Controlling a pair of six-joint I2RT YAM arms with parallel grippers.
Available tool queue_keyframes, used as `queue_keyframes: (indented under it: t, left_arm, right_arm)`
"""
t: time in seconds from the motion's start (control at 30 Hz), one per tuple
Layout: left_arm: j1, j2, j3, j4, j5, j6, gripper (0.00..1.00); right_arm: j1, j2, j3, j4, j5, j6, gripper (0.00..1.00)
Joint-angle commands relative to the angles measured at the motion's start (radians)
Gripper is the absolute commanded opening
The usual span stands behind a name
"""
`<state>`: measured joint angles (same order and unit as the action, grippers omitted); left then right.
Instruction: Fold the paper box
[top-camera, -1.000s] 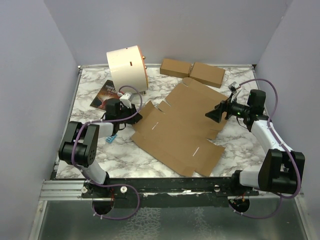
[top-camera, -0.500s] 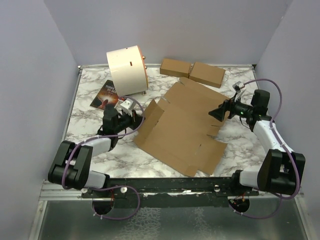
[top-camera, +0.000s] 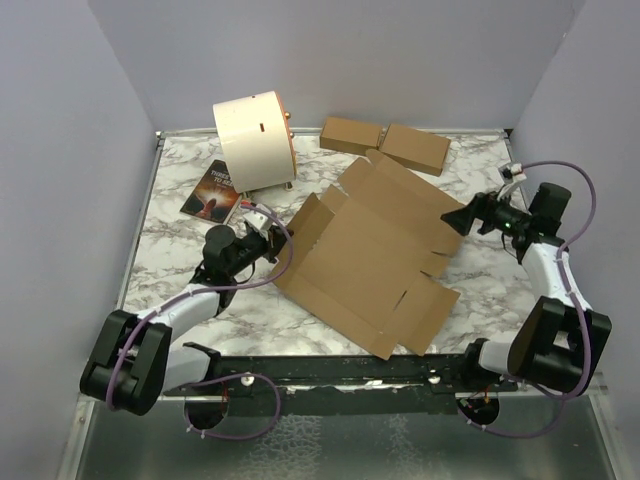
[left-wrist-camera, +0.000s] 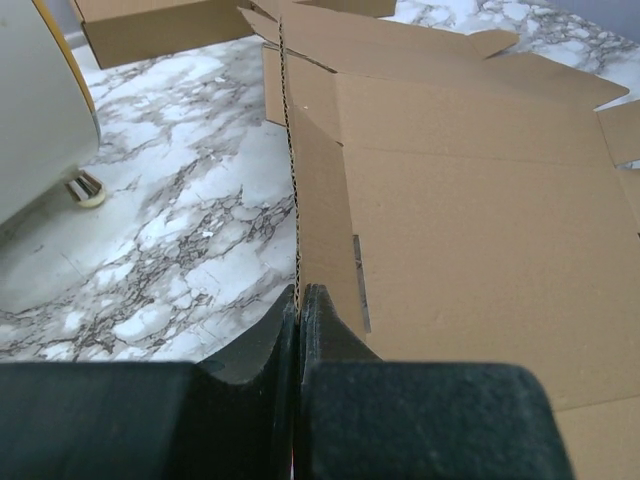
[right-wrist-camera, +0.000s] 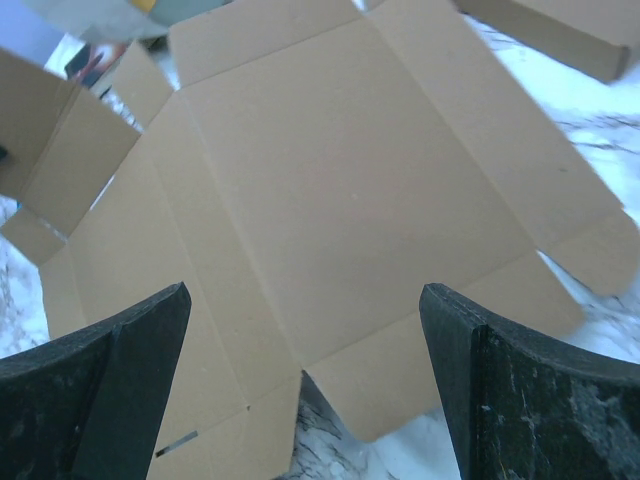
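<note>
Paper box (top-camera: 375, 255): centre of table (top-camera: 180, 300), largely flat, left flap standing up. Light, stiff card, probably bending only at scores; hold at flap edges. Left gripper (left-wrist-camera: 298, 305) pinched on that flap; right gripper (right-wrist-camera: 305, 292) agape, seemingly untouching.

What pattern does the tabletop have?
The tabletop is white marble with grey veins, clearest in the left wrist view.

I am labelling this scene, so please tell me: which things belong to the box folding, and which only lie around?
Job: paper box, its flap pinched by the left fingers.
Lying about: cream drum, two small closed boxes, dark booklet.
</note>
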<state>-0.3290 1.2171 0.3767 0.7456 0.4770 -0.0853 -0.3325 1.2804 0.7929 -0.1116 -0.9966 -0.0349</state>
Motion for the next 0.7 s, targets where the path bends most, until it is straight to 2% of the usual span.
queue_keyframes:
  t: [0.0, 0.13, 0.27, 0.67]
  left_arm:
    - [-0.017, -0.066, -0.009, 0.031, -0.068, 0.040, 0.00]
    - [-0.021, -0.084, -0.013, 0.031, -0.086, 0.041, 0.00]
    - [-0.025, -0.089, -0.011, 0.034, -0.091, 0.032, 0.00]
    - [-0.039, -0.112, 0.017, 0.001, -0.100, 0.020, 0.00]
  right_arm:
    - [-0.097, -0.017, -0.003, 0.066, -0.052, 0.114, 0.99]
    - [-0.164, -0.008, -0.047, 0.141, -0.069, 0.233, 0.99]
    - [-0.217, 0.024, -0.123, 0.261, -0.062, 0.426, 0.99]
    - [-0.226, 0.191, -0.280, 0.444, -0.005, 0.711, 0.86]
